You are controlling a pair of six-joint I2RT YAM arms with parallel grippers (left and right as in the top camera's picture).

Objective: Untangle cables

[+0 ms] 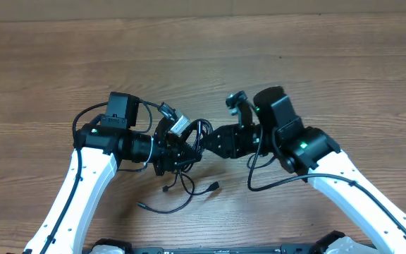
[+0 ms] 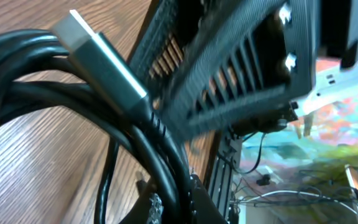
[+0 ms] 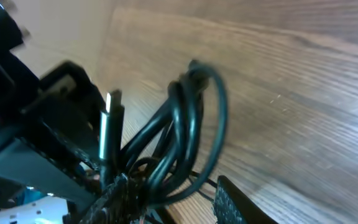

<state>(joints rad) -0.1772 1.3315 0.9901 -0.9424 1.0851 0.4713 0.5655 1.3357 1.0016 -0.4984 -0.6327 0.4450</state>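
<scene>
Cables point(image 2: 160, 152) bundle: L gripper point(image 1: 180, 148) clamped on it, R gripper point(image 1: 206, 141) part-open around it.

Cables point(image 1: 197, 132) bunched at table point(image 1: 203, 49) centre, between left gripper point(image 1: 177, 149) and right gripper point(image 1: 208, 141). Left gripper at bunch's left side, right gripper at its right, tips near each other. Plug point(image 1: 177, 124) sticks out behind bunch, above left gripper. Loose strands point(image 1: 187, 189) hang before bunch: one end point(image 1: 214, 186) to right, another point(image 1: 141, 205) to left, nearer table's front edge. Right wrist view: loop point(image 3: 210, 124) stands over table, between fingers point(image 3: 238, 202).
</scene>
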